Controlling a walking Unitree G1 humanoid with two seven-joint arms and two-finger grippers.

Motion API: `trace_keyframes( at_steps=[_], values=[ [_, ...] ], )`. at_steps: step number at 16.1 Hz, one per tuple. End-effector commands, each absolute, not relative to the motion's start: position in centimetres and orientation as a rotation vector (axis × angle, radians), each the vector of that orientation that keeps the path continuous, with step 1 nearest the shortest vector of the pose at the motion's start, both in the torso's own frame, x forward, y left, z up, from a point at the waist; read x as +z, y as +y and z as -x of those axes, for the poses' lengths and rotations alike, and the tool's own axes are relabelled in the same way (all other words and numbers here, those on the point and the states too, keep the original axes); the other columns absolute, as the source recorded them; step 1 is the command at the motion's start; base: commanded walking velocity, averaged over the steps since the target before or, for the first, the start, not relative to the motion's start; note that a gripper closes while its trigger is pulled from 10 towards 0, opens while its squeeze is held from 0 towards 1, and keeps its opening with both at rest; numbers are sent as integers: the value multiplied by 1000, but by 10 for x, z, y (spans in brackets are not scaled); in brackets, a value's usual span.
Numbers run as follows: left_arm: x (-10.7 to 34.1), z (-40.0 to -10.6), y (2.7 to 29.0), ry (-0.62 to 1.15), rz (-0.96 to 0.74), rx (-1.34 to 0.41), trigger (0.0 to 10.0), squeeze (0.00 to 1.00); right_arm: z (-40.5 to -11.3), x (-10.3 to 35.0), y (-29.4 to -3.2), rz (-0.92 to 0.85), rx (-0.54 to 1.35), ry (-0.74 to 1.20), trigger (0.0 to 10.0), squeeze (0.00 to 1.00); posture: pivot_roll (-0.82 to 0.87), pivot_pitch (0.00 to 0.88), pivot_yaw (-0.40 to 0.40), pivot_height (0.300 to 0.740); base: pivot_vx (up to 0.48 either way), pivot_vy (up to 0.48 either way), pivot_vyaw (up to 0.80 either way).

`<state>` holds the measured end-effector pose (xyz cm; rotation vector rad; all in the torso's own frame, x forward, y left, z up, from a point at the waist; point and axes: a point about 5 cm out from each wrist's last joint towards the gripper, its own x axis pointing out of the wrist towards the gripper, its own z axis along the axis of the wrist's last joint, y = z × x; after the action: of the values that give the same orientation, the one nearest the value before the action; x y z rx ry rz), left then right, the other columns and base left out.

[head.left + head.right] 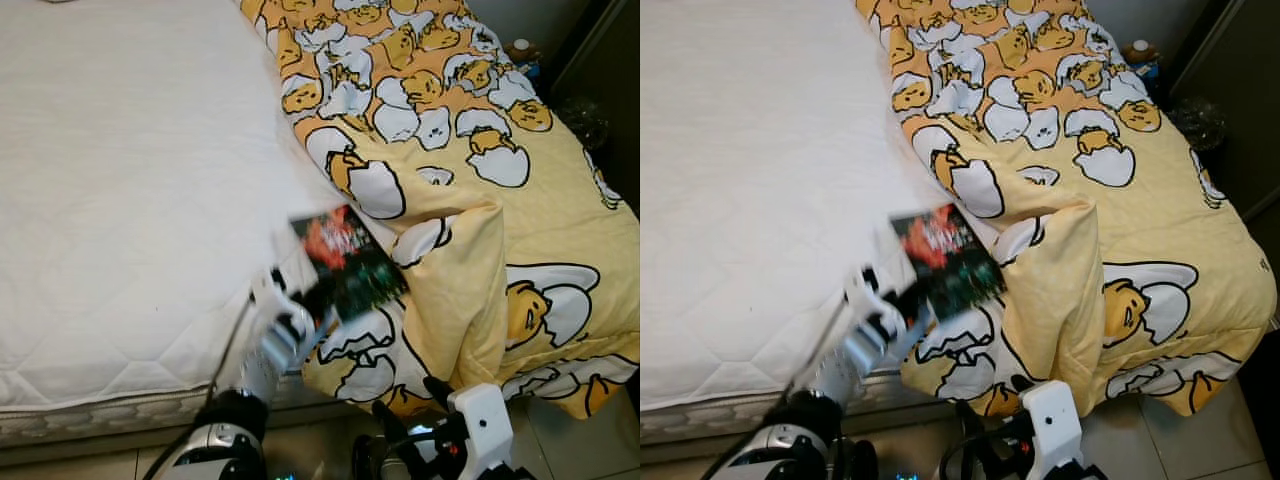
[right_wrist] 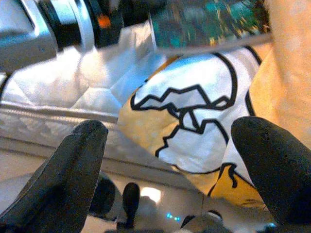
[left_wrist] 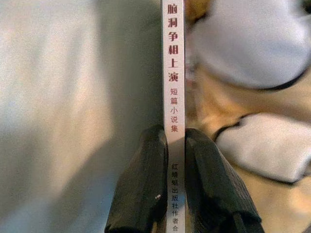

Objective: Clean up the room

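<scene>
A thin book (image 1: 347, 262) with a dark red-and-green cover hangs above the edge of the bed, where the bare white mattress (image 1: 130, 180) meets the yellow egg-print duvet (image 1: 470, 180). My left gripper (image 1: 312, 322) is shut on the book's lower end. In the left wrist view both black fingers (image 3: 146, 194) pinch the white spine (image 3: 175, 87), which carries Chinese characters. My right gripper (image 2: 170, 150) is open low beside the bed's front edge, nothing between its fingers (image 2: 73, 170), and it faces the duvet's hanging corner. The right arm's white wrist (image 1: 480, 420) is below the duvet.
The duvet (image 1: 1070, 200) covers the bed's right half and hangs over the front edge. Tiled floor (image 1: 560, 440) lies in front of the bed. Dark furniture (image 1: 610, 70) and small items stand at the far right, beyond the bed.
</scene>
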<state>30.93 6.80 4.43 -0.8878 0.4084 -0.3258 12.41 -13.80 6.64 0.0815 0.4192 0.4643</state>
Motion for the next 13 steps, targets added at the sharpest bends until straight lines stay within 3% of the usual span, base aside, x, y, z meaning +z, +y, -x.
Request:
trace_keyframes(
  at_steps=[1,3,4,6,7,10,13],
  values=[
    [76,-319,50,315,824,-456,0,0,-125,63,-142,-69,432,426,10000,0,-237,133,-39,714,0,0,0],
    [84,-323,64,278,760,-467,0,0,-132,61,-145,-67,408,413,10000,0,-216,114,-35,714,0,0,0],
    [93,-326,93,227,638,-441,0,0,-146,62,-148,-61,368,375,10000,0,-180,81,-32,714,0,0,0],
    [101,-329,116,193,520,-400,0,0,-166,66,-150,-50,318,309,10000,0,-144,41,-30,714,0,0,0],
    [112,-331,129,130,367,-388,0,0,-181,76,-153,-38,259,235,10000,0,-126,12,-32,714,0,0,0],
    [147,-326,154,-39,113,-314,0,0,-212,108,-161,-13,147,47,10000,0,-77,0,-32,714,0,0,0],
    [148,-316,169,-59,50,-183,0,0,-225,114,-161,-12,150,1,10000,0,-37,0,-46,714,0,0,0]
  ],
)
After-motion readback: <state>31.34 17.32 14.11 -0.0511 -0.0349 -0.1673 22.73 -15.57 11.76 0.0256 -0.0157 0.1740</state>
